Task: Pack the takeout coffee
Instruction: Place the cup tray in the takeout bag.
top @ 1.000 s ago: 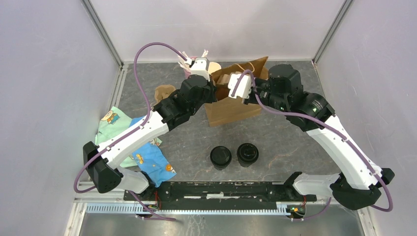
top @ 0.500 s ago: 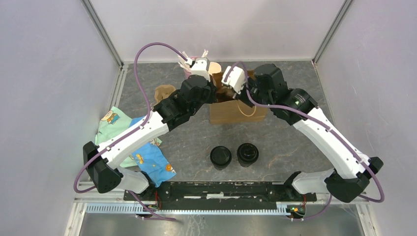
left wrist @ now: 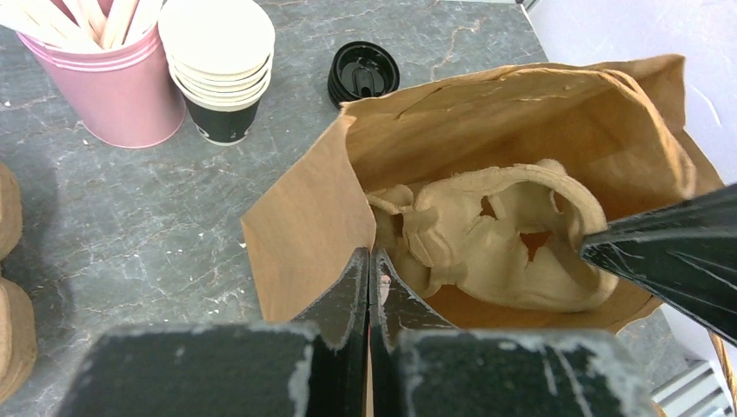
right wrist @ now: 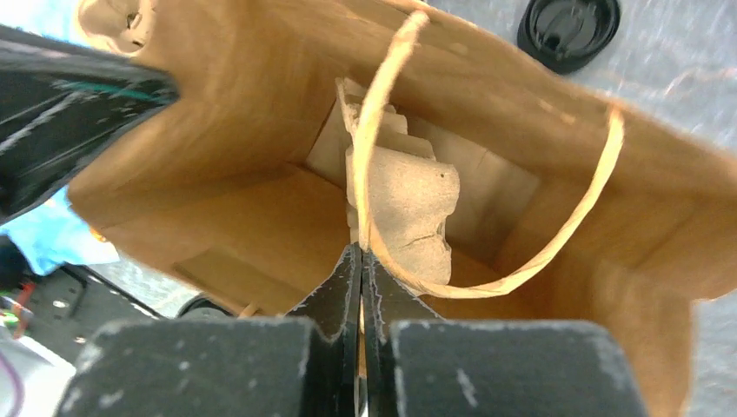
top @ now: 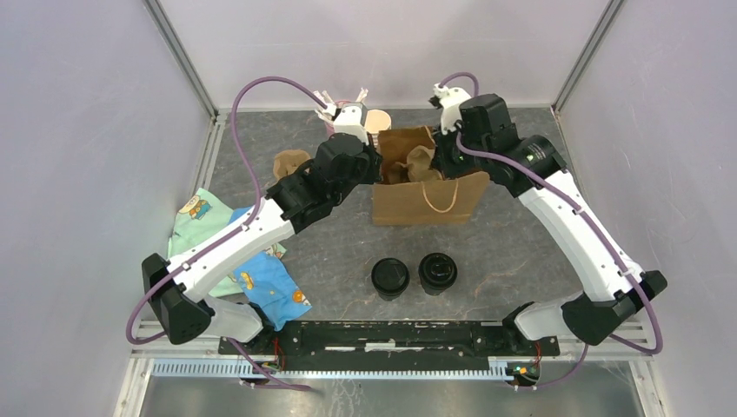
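Observation:
Two small black lidded coffee cups (top: 389, 278) (top: 437, 272) stand side by side near the front, away from both grippers. Behind them stands the brown paper bag (top: 426, 195), its mouth open upward. A pulp cup carrier (left wrist: 487, 234) lies inside it. My left gripper (left wrist: 369, 261) is shut on the bag's left rim, and in the top view it sits at the bag's left edge (top: 380, 167). My right gripper (right wrist: 361, 252) is shut on the bag's paper handle (right wrist: 556, 243), over the bag's far rim (top: 441, 156).
Behind the bag are a pink cup of wooden stirrers (left wrist: 122, 87), a stack of lidless cups (left wrist: 222, 61) and black lids (left wrist: 363, 74). Pulp carriers (top: 290, 163) and a patterned cloth (top: 261, 278) lie at the left. Grey walls enclose the table.
The right arm has come down and turned with the handle. The bag has turned from tilted to square and upright, its mouth wide open. The left arm has barely moved.

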